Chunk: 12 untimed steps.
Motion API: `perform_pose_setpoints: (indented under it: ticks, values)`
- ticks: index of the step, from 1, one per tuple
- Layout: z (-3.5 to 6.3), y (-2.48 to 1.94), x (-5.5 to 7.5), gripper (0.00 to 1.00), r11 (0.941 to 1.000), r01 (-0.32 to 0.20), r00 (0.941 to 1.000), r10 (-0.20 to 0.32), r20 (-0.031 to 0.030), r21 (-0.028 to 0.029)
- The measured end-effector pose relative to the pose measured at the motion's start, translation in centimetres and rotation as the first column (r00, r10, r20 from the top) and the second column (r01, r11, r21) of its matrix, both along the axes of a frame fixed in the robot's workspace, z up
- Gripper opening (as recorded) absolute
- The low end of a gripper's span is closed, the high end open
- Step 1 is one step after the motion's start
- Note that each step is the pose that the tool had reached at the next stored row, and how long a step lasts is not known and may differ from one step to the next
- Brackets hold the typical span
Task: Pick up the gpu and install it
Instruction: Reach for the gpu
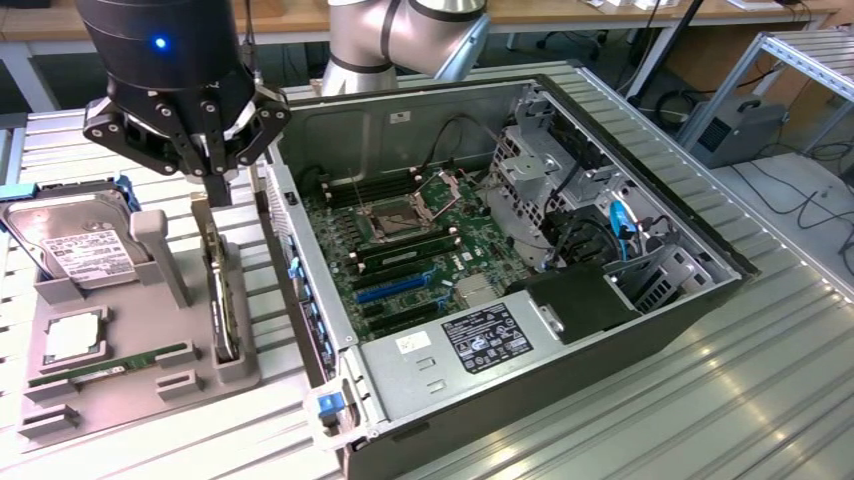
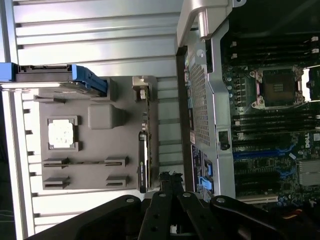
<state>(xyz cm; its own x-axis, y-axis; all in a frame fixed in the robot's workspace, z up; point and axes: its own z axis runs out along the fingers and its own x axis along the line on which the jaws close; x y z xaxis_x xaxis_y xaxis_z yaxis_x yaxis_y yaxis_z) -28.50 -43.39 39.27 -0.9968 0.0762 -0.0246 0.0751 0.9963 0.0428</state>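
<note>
Hovering fully closed and empty, the hand is hanging close above the gpu standing edgewise in a grey holder.

The open PC case is sitting on a slatted metal table with its side panel off. Inside the case the green motherboard is lying flat, showing its bare CPU socket and a blue slot. A blue cable is snaking past the drive bays, and the power supply is sitting at one end. Just beside the case, a gray holder tray is carrying a hard drive, a CPU chip and a RAM stick.
</note>
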Motion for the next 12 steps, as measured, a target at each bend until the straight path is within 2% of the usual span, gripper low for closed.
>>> perform_pose_setpoints:
  ticks: [12]
  values:
    - [-0.02,-0.51,0.0,0.11,1.0,0.0,1.0,0.0,0.0,-0.0003]
